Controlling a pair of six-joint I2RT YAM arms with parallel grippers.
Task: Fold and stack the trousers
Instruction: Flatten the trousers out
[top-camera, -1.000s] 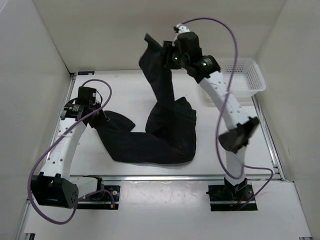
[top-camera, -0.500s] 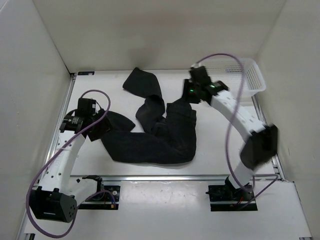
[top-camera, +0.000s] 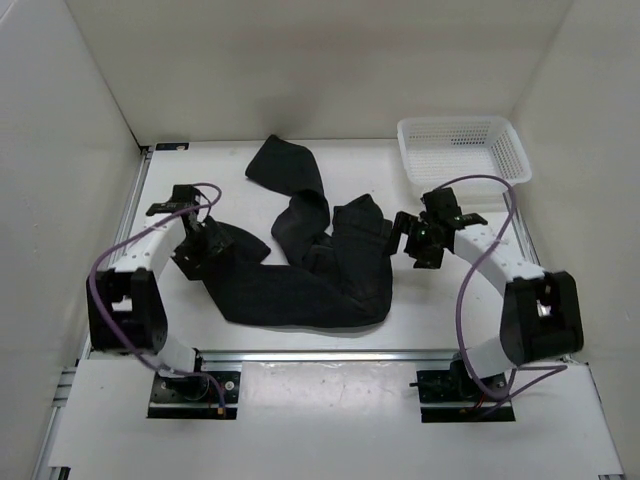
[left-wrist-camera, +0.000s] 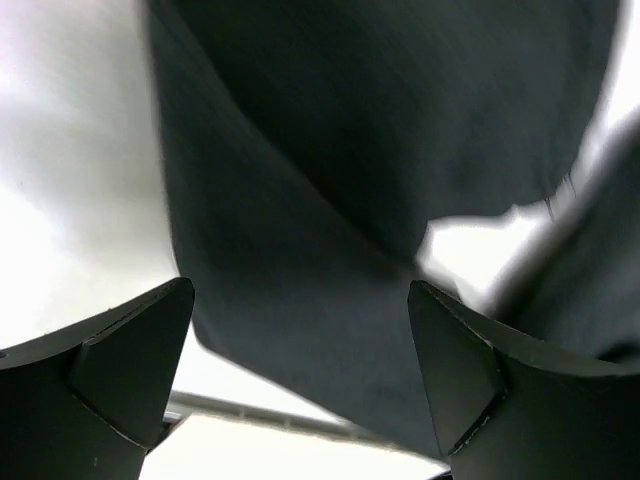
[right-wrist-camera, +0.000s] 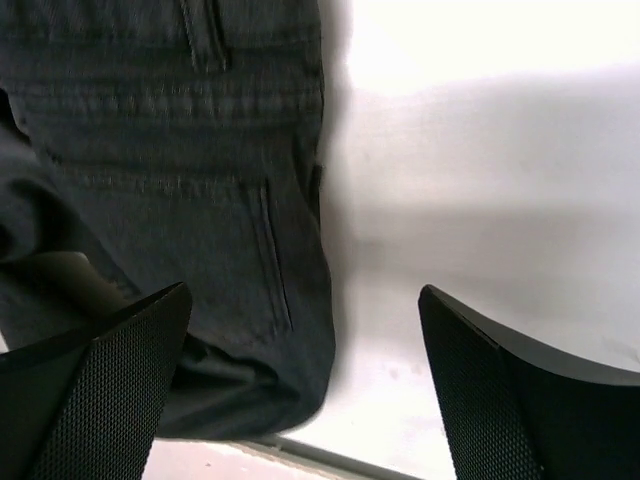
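Observation:
The black trousers (top-camera: 335, 275) lie crumpled across the middle of the table, with one leg (top-camera: 285, 165) trailing toward the back. My left gripper (top-camera: 207, 250) hangs low over their left end, open, with dark fabric (left-wrist-camera: 300, 190) between and below its spread fingers (left-wrist-camera: 125, 375) and nothing pinched. My right gripper (top-camera: 408, 240) is open just beside the trousers' right edge. In the right wrist view the stitched waistband part (right-wrist-camera: 180, 150) lies to the left under one finger (right-wrist-camera: 105, 385), and bare white table (right-wrist-camera: 480, 200) fills the rest of the gap.
A white mesh basket (top-camera: 462, 150) stands at the back right corner. White walls enclose the table on three sides. A metal rail (top-camera: 380, 353) runs along the near edge in front of the arm bases.
The right gripper let go of the leg it held high; that leg dropped onto the table at the back. The right arm came down beside the trousers. Both grippers opened; the left arm came down.

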